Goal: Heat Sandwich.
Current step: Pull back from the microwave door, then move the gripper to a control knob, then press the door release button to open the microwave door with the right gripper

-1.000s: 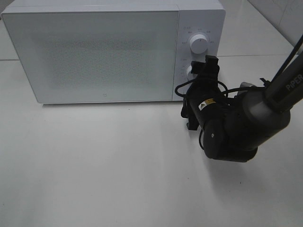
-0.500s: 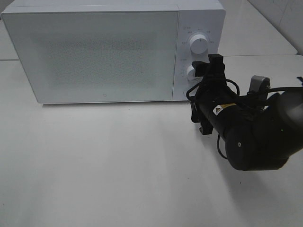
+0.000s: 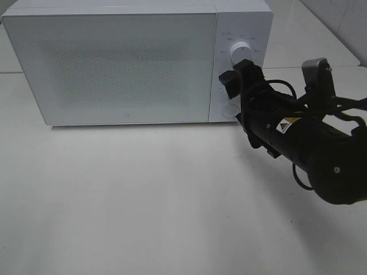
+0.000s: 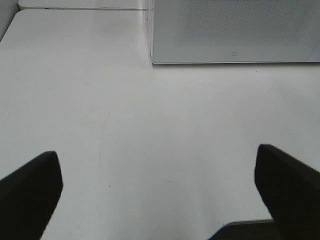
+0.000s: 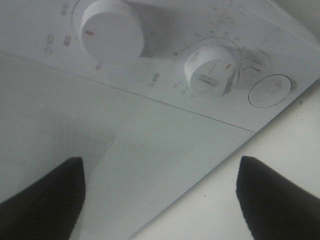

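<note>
**Item: microwave** (image 3: pixel 255 26). White, sitting on the white table (image 3: pixel 143 200). Its door (image 3: pixel 114 69) is closed, and the speckled front is giving no view inside.

**Item: the sandwich.** It is not showing in any view, and neither is its plate. Going by the closed door, it is probably already inside the oven, but this cannot be confirmed.

**Item: right gripper** (image 3: pixel 238 77).
- It is hovering just in front of the control panel and hiding the lower knob (image 5: pixel 210 70) from the high camera.
- The jaws are standing wide apart and are holding nothing.
- In the wrist view both dark fingers are framing the panel. The upper knob (image 5: pixel 111 31), the lower knob and the round button (image 5: pixel 270 90) are all lying ahead of them, and none is being touched.

**Item: left gripper** (image 4: pixel 156 155). It is idling over bare table, well apart from the oven's near corner. The jaws are fully spread and empty.

**Step in hand (judged).** The right arm is backing away from the controls, having been at the lower knob.

**Next move (judged).**
- Keep drawing the spread jaws back, away from the knobs.
- Advance until the fingers are flanking its rim, then close firmly enough not to slip on the smooth white plastic.
- Move the arm away from the oven, turning no knob.
- An off-centre retreat would be risking a nudge to the round button just beside the knob.
</note>
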You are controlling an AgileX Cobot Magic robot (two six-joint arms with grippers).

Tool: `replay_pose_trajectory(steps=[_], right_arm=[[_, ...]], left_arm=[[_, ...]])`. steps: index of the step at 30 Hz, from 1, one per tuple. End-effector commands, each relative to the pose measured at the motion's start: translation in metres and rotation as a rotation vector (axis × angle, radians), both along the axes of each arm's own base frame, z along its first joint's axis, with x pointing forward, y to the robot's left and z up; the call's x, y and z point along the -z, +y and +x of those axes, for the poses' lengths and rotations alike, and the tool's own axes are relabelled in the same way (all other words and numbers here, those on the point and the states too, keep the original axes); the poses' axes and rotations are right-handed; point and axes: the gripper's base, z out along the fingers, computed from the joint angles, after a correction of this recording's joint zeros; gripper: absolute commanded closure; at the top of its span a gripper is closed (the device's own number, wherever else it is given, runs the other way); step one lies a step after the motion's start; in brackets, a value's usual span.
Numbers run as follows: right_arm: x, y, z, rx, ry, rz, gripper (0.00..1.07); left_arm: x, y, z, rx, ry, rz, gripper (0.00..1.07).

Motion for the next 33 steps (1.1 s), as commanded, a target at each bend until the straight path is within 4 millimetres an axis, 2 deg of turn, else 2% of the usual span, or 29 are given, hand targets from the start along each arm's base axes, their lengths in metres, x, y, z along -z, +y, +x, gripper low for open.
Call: replay_pose_trajectory(steps=[1,3,4,9,14,18,23,28,31,33], right_arm=[[-0.008,-0.006,-0.001,-0.12,0.0,-0.175,0.31],[-0.01,-0.015,-0.002,-0.195,0.028,-0.303,0.31],[-0.01,-0.015,-0.002,-0.195,0.028,-0.303,0.31],[-0.012,-0.027,-0.009,-0.331,0.081,-0.529,0.31],[-0.015,-0.03,-0.015,-0.423,0.134,-0.674,0.31],[-0.023,-0.031,-0.018,-0.572,0.221,-0.848,0.31],[-0.036,-0.033,-0.024,-0.707,0.322,-0.959,0.31],[-0.05,-0.037,-0.033,-0.761,0.383,-0.985,0.31],[-0.067,-0.043,-0.047,-0.784,0.413,-0.991,0.31],[-0.071,-0.044,-0.051,-0.789,0.416,-0.993,0.31]], left_arm=[[0.0,0.0,-0.002,-0.003,-0.021,-0.008,0.09],[0.0,0.0,-0.002,-0.003,-0.021,-0.008,0.09],[0.0,0.0,-0.002,-0.003,-0.021,-0.008,0.09],[0.0,0.0,-0.002,-0.003,-0.021,-0.008,0.09],[0.0,0.0,-0.002,-0.003,-0.021,-0.008,0.09],[0.0,0.0,-0.002,-0.003,-0.021,-0.008,0.09],[0.0,0.0,-0.002,-0.003,-0.021,-0.008,0.09],[0.0,0.0,-0.002,-0.003,-0.021,-0.008,0.09],[0.0,0.0,-0.002,-0.003,-0.021,-0.008,0.09],[0.0,0.0,-0.002,-0.003,-0.021,-0.008,0.09]])
